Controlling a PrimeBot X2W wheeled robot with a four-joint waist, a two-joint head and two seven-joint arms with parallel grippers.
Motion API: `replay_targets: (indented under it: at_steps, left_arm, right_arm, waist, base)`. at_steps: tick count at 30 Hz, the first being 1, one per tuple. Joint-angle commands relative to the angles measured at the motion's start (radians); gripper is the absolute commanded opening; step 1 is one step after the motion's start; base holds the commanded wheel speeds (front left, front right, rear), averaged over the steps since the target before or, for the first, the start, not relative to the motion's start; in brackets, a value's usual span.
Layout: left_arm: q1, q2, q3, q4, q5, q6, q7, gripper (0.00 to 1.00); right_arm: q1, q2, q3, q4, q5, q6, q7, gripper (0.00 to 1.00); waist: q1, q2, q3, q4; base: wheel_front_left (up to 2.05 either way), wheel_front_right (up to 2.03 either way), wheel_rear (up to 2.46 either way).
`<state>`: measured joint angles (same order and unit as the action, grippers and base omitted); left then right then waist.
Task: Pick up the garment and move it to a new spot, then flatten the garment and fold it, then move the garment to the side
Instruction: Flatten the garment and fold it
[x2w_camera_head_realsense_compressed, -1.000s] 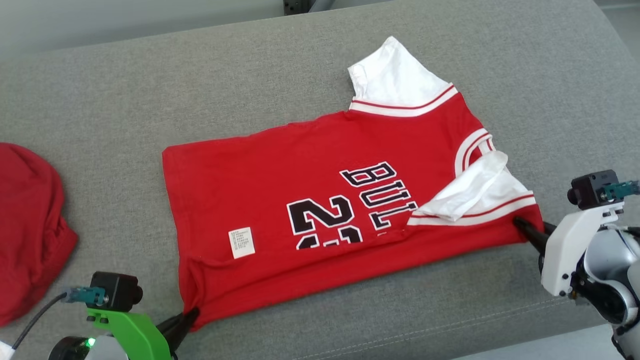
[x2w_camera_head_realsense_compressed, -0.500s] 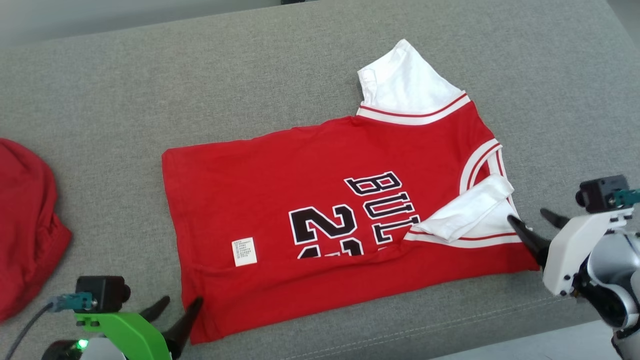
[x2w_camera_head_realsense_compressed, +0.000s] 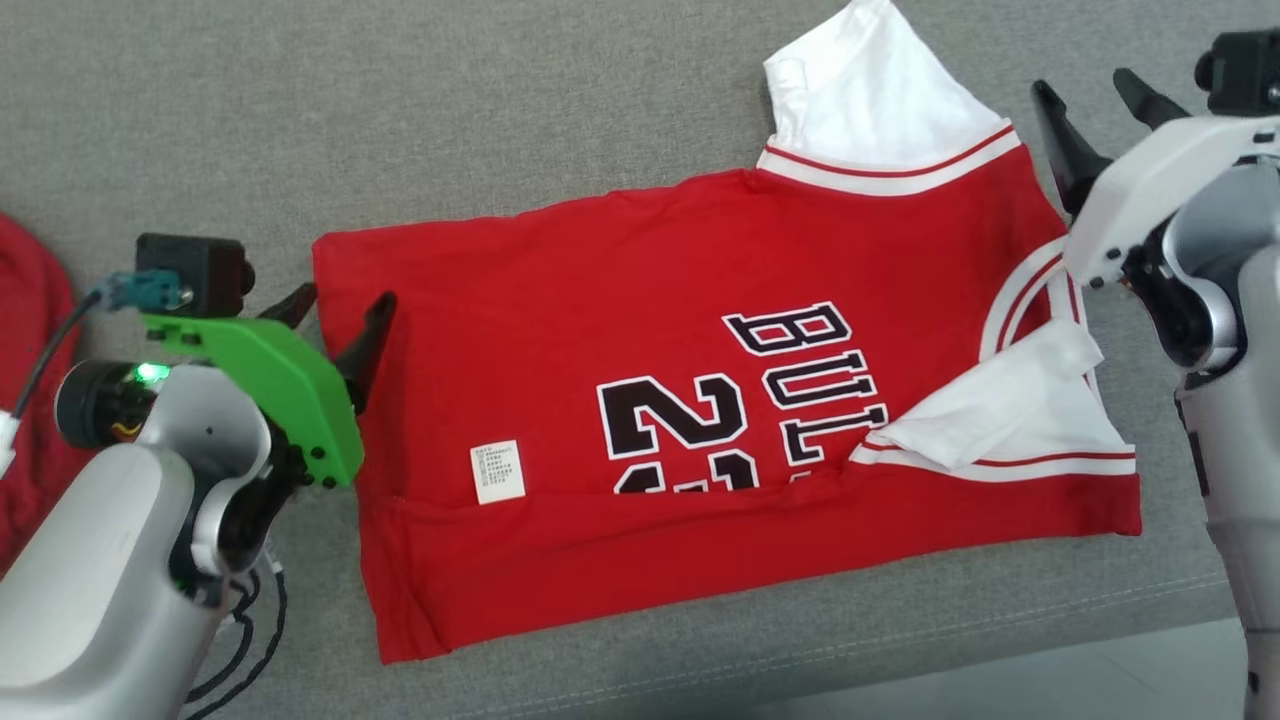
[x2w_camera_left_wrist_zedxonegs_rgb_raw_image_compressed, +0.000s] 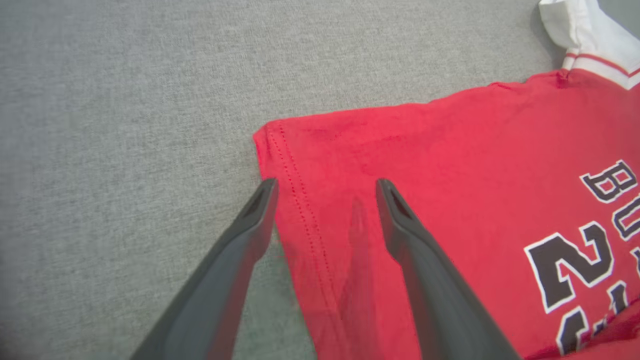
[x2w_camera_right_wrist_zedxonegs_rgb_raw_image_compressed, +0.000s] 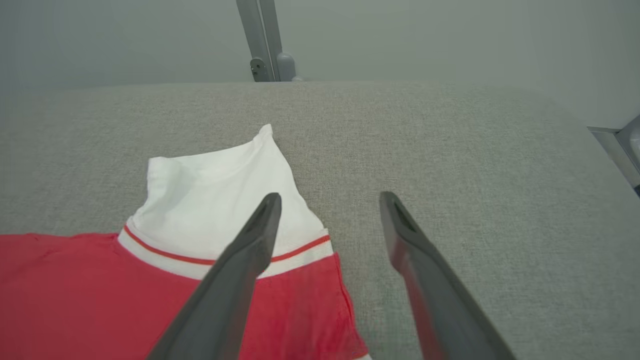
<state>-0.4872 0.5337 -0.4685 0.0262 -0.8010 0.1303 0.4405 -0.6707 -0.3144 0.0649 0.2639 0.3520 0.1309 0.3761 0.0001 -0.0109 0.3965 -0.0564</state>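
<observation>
The garment (x2w_camera_head_realsense_compressed: 650, 270) is a red jersey with white sleeves and black lettering, lying flat on the grey cushion (x2w_camera_head_realsense_compressed: 500, 100). Its near strip is folded up over the front. My left gripper (x2w_camera_head_realsense_compressed: 343, 298) is open over the far left hem corner. In the left wrist view the left gripper (x2w_camera_left_wrist_zedxonegs_rgb_raw_image_compressed: 325, 184) has one finger over the cloth (x2w_camera_left_wrist_zedxonegs_rgb_raw_image_compressed: 450, 150) and one over bare cushion. My right gripper (x2w_camera_head_realsense_compressed: 1083, 85) is open beside the far white sleeve (x2w_camera_head_realsense_compressed: 860, 100). In the right wrist view the right gripper (x2w_camera_right_wrist_zedxonegs_rgb_raw_image_compressed: 330, 197) straddles that sleeve's (x2w_camera_right_wrist_zedxonegs_rgb_raw_image_compressed: 215, 200) right edge. Neither holds anything.
Another red cloth (x2w_camera_head_realsense_compressed: 30, 400) lies at the cushion's left edge. The cushion's front seam (x2w_camera_head_realsense_compressed: 900, 650) runs close below the garment, with pale floor (x2w_camera_head_realsense_compressed: 1100, 680) beyond it. A metal post (x2w_camera_right_wrist_zedxonegs_rgb_raw_image_compressed: 265, 40) stands behind the cushion's far edge.
Both grippers opened and let go of the garment's near corners, then travelled to its far edge. The head camera tilted too, so the whole picture shifted.
</observation>
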Motion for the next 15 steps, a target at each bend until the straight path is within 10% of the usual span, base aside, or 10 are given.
replay_targets:
  at_steps: [1,15]
  left_arm:
    - [-0.031,-0.013,-0.010,0.033,0.016,-0.006,0.003,1.00]
    - [-0.232,-0.127,-0.108,0.341,0.086,-0.107,-0.045,1.00]
  right_arm:
    - [-0.024,0.009,0.002,0.033,-0.016,0.000,-0.016,1.00]
    - [-0.303,0.039,0.052,0.426,-0.105,-0.001,-0.174,1.00]
  waist:
    - [-0.0001,0.0109,0.054,0.043]
    - [-0.0001,0.0109,0.126,0.127]
  base:
    - [0.00,0.00,0.00]
    - [0.00,0.00,0.00]
